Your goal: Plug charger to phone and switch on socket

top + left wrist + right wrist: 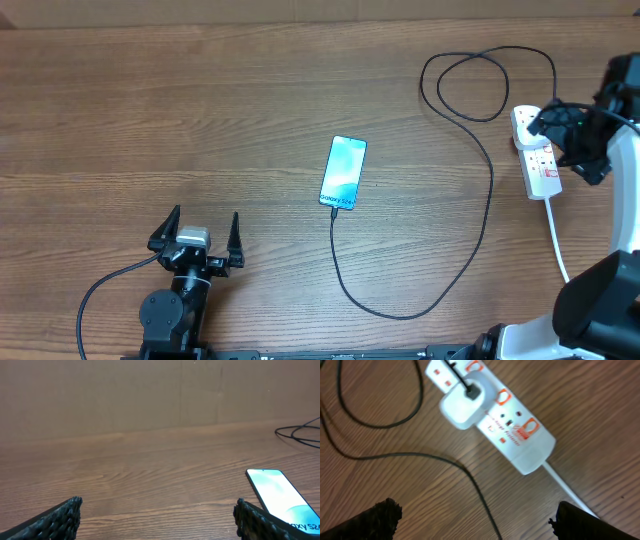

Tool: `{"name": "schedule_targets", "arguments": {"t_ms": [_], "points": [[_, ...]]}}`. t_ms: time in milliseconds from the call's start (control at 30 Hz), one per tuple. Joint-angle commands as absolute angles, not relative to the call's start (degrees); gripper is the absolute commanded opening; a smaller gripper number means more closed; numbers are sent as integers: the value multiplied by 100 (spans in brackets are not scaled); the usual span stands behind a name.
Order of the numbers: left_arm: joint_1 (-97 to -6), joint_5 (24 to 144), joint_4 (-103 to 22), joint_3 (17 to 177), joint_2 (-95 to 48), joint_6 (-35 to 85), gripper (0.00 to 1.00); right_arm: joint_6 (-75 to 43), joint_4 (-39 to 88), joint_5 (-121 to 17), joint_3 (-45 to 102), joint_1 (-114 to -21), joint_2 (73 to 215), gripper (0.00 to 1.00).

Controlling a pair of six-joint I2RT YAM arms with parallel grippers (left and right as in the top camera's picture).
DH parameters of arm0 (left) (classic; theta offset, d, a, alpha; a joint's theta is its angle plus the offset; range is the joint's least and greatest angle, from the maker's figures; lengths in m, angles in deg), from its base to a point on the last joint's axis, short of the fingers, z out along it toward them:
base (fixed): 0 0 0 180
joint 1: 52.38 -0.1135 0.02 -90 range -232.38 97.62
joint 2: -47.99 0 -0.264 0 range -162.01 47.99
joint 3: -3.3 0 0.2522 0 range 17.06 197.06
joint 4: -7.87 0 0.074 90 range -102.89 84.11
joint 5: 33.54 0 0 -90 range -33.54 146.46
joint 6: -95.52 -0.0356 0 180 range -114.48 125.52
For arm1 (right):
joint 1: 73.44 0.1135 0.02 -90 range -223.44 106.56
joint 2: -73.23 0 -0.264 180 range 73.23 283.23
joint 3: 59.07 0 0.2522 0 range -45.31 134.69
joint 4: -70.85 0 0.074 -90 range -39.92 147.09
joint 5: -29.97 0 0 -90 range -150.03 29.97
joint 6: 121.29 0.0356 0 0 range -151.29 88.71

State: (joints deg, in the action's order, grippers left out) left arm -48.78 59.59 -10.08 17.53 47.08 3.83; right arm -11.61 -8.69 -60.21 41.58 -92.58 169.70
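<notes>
Phone (343, 172) lies mid-frame on the surface. The charger (488, 200) appears joined at the phone's lower end, with its plug seated in the socket (520, 440) at right. Whether the socket is switched on cannot be told, so switching likely remains. Right claw (475, 510) hovers wide above the socket; left claw (205, 215) is wide and empty at lower left.

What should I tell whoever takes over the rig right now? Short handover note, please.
Left gripper: open, empty, well apart from the phone.
Right gripper: open, empty, above the socket.
Charger: its tip meets the phone's bottom edge and looks plugged in. The other end sits in a white adapter on the socket.
Done: charger to phone, apparently.
Left: switch the socket on. I cannot tell from the red switches whether it is already on.
</notes>
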Motion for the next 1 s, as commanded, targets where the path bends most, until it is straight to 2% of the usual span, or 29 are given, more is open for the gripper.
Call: {"name": "schedule_targets", "arguments": {"t_ms": [0, 500, 967], "points": [[-4931, 5902, -1021, 1734, 4774, 291, 100, -1165, -858, -6032, 4239, -9087, 16810, 100], [-4931, 5902, -1021, 1734, 4769, 291, 100, -1165, -780, -6032, 3889, -8421, 16574, 100], [-4931, 5902, -1021, 1734, 4769, 291, 100, -1165, -764, -6034, 3747, -8362, 16218, 100]]}}
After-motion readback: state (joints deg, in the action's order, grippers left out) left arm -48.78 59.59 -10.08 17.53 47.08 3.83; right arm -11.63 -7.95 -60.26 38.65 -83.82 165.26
